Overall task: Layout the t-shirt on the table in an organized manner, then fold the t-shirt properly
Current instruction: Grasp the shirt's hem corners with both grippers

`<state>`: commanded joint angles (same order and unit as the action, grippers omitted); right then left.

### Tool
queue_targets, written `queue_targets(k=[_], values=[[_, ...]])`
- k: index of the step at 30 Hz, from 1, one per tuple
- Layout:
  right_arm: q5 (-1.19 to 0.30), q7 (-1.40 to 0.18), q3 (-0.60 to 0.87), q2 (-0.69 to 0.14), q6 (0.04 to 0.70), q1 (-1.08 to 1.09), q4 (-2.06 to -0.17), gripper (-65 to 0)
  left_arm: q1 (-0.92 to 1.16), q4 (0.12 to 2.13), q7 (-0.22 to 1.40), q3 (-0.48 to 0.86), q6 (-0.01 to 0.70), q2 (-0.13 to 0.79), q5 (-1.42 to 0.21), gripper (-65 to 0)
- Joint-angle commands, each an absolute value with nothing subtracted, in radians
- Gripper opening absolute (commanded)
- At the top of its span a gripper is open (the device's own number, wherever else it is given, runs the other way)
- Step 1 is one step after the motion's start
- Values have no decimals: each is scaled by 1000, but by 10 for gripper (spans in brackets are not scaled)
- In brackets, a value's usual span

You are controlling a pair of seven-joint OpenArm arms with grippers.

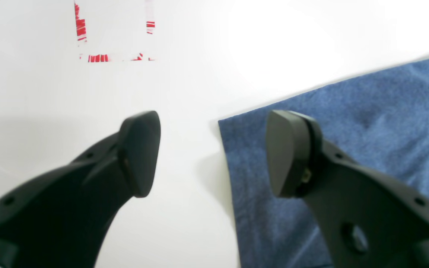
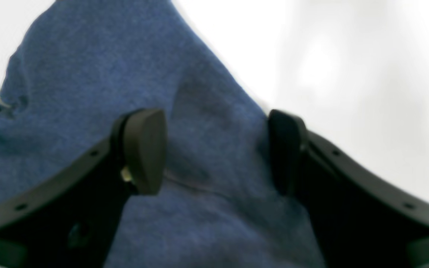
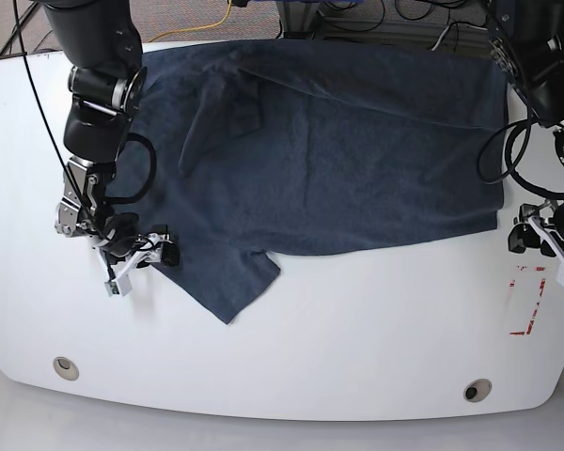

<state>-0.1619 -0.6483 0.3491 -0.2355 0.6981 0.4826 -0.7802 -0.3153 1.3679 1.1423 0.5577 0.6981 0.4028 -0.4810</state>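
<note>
Right tool, jaws apart, nothing gripped, low over a rumpled sleeve of the t-shirt. Left tool, jaws likewise spread and empty, straddling the shirt's corner edge: one finger over cloth, the other over bare white surface. Beyond the left tool, red-taped rectangle. T-shirt spread broadly between both tools.

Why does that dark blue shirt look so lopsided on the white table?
The dark slate-blue cotton t-shirt isn't flat: a fold of fabric lies doubled over near its upper left, and one sleeve juts askew toward the front of the glossy white table. Nothing looks torn or spilled.
</note>
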Motion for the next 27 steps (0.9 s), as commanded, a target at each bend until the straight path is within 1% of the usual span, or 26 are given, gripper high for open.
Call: queue_targets(k=[1, 2, 3, 4, 5, 6, 11, 15, 18, 24, 27], values=[[-162, -647, 349, -236, 698, 483, -780, -407, -315, 1368, 1142, 558, 698, 398, -481, -235], [-162, -647, 349, -236, 698, 481, -780, -484, -315, 1368, 1142, 558, 698, 384, -479, -235], [-162, -647, 351, -236, 698, 481, -780, -539, -315, 1368, 1142, 558, 698, 378, -478, -235], [-162, -647, 351, -236, 698, 481, -780, -561, -315, 1366, 1142, 558, 698, 375, -478, -235], [-162, -647, 351, -236, 698, 479, -780, -617, -314, 1366, 1141, 558, 698, 372, -476, -235], [-162, -647, 351, -236, 698, 479, -780, -639, -314, 1366, 1141, 558, 698, 371, -466, -235], [-160, -647, 351, -237, 698, 479, -780, -639, -311, 1317, 1076, 558, 698, 328, -389, -231], [-159, -647, 351, -242, 698, 479, -780, -640, -318, 1211, 1027, 555, 698, 321, -341, -231], [-159, -647, 351, -242, 698, 479, -780, -640, -326, 1132, 980, 545, 698, 321, -332, -231], [-157, -647, 351, -242, 698, 479, -780, -640, -334, 1013, 903, 475, 698, 321, -332, -231], [-159, -647, 351, -240, 698, 479, -780, -640, -334, 986, 886, 470, 667, 321, -332, -231]])
